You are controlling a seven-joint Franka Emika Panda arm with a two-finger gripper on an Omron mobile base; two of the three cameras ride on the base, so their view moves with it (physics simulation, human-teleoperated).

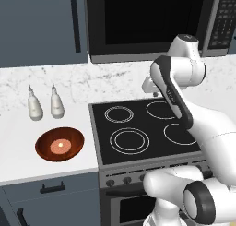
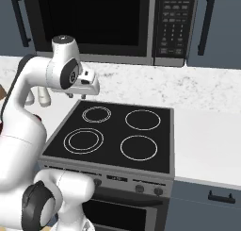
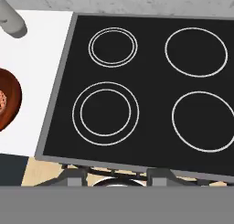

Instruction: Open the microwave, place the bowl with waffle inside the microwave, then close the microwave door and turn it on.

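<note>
Right, microwave door (image 1: 152, 24) is closed; bowl (image 1: 60, 144) with waffle (image 1: 60, 145) sits on the counter left of the stovetop (image 2: 115, 133). Gripper (image 2: 84, 94) hovers empty over the stovetop; I cannot tell its width. Risk: arm clipping the two bottles (image 1: 45, 104) when reaching.

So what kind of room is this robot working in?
A home-style kitchen, rendered rather than real. A black four-ring stovetop is set into a white marble-look counter, a large black microwave is mounted above it, and blue-grey cabinets flank it.
</note>
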